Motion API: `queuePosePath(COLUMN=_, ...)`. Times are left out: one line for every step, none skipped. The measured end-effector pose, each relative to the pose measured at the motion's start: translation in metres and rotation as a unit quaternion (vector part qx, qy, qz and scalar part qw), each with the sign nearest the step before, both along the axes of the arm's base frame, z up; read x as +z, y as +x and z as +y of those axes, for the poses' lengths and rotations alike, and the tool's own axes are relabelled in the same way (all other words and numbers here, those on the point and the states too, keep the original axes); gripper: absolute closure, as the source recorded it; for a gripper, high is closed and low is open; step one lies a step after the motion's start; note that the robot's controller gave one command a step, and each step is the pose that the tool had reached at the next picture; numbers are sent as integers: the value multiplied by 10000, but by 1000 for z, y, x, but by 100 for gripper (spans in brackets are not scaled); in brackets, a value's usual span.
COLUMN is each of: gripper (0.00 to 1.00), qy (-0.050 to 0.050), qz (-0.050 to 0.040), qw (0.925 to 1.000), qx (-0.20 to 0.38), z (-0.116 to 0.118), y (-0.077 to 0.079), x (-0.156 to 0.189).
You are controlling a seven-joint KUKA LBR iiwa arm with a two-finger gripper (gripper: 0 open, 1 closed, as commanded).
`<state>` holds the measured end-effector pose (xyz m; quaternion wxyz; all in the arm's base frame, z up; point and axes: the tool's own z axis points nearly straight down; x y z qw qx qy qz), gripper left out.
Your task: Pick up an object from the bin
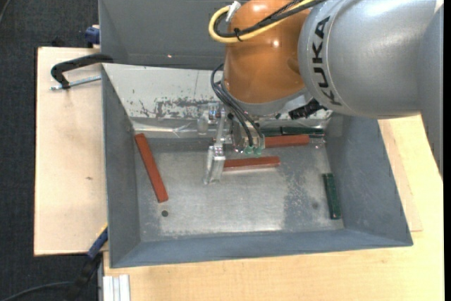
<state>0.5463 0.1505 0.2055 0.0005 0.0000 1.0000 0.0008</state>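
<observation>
Grey metal bin [120,173]: camera view from above; floor mostly bare, few loose things, lying well apart.
Gripper [215,167]: low over the bin's middle, at the left end of the red-brown middle stick [254,163]; touching or just beside, cannot tell.
Gripper state: spread or clenched, cannot tell.
Likely target: the middle stick, judged by nearness alone.
Risk: a grasp at the very end rather than across the middle could tip or swing it loose; thin and flat on metal, so could slide away.
Red-brown sticks: three, namely the middle stick, a slanted stick [151,167] at left, and a far stick [285,141] partly under the arm.
Dark green stick [331,195]: one at right; perhaps a second under the arm, unclear.
Dark speck [164,214]: one, front left.
</observation>
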Motion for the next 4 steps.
queuePosePath(gripper=0, qy=-17, qz=26, qw=9945, qx=1046, z=-70, y=32, x=-100)
queuePosePath(gripper=0, qy=-1, qz=-46, qw=9849, qx=1729, z=-46, y=28, x=-56)
queuePosePath(gripper=0, qy=12, qz=-48, qw=9819, qx=1894, z=-8, y=1, x=-20)
queuePosePath(gripper=0, qy=-9, qz=17, qw=9440, qx=3299, z=-71, y=35, x=-130)
